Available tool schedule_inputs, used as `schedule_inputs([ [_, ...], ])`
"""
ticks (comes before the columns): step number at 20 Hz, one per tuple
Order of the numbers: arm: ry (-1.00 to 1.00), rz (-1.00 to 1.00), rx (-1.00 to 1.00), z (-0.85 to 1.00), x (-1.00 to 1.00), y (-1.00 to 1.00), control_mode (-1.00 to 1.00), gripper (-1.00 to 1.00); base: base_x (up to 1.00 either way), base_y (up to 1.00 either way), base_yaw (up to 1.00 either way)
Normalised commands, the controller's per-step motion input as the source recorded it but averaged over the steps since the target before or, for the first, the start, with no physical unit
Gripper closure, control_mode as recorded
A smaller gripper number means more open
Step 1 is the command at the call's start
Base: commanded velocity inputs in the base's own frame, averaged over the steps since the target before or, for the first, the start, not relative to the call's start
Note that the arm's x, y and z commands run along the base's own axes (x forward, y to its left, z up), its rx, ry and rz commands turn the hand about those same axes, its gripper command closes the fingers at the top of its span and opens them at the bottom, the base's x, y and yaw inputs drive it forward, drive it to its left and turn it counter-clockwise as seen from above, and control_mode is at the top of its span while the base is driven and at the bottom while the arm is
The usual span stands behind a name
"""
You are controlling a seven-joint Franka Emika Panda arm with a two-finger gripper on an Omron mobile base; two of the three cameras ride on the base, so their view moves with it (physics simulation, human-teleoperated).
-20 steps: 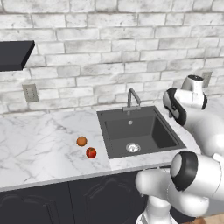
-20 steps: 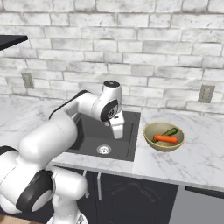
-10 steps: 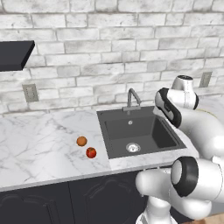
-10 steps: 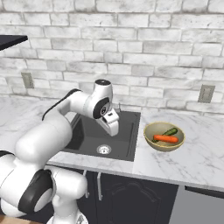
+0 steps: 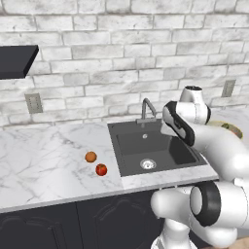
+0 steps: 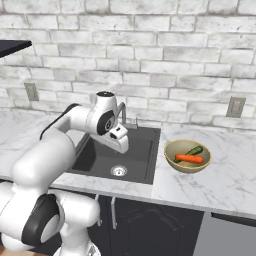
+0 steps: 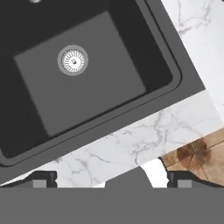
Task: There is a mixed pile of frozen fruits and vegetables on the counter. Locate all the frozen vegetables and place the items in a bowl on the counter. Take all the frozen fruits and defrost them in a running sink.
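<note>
On the white marble counter [image 5: 44,165], left of the sink [image 5: 151,146], lie the frozen fruits: a dull orange ball [image 5: 90,156] and a shiny red one [image 5: 101,169] close in front of it. The tan bowl [image 6: 172,147] right of the sink [image 6: 100,157] holds the frozen vegetables, an orange carrot [image 6: 190,159] and a green stick [image 6: 194,150]. My gripper [image 6: 122,146] hangs over the black basin, pointing down. In the hand view the gripper [image 7: 112,181] is open, its fingertips [image 7: 43,179] wide apart with nothing between them, above the basin's front rim and drain [image 7: 73,60].
A curved grey faucet [image 5: 146,109] stands at the back of the sink. A brick wall with outlets [image 5: 33,102] runs behind the counter. A dark shelf [image 5: 17,61] hangs at upper left. Wooden floor [image 7: 197,153] shows past the counter's front edge.
The arm has swung left, carrying the open hand from the sink's bowl side farther over the basin. Fruits, bowl and vegetables have not moved.
</note>
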Motion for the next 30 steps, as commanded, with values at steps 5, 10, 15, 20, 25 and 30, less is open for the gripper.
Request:
schedule_inputs([
  [5,0.0,0.22,-0.02,-0.18,-0.07,0.39,-1.0,-1.0,0.0,0.0,0.0],
  [10,0.0,0.26,0.0,-0.11,0.0,0.39,-1.0,-1.0,0.0,0.0,0.0],
  [15,0.0,0.23,0.0,-0.04,0.0,0.42,-1.0,-1.0,0.0,0.0,0.0],
  [20,0.0,0.23,0.0,-0.04,0.0,0.4,-1.0,-1.0,0.0,0.0,0.0],
  [25,0.0,0.23,0.0,-0.01,0.0,0.35,-1.0,-1.0,0.0,0.0,0.0],
  [30,0.0,0.23,0.0,0.0,0.0,0.36,-1.0,-1.0,0.0,0.0,0.0],
])
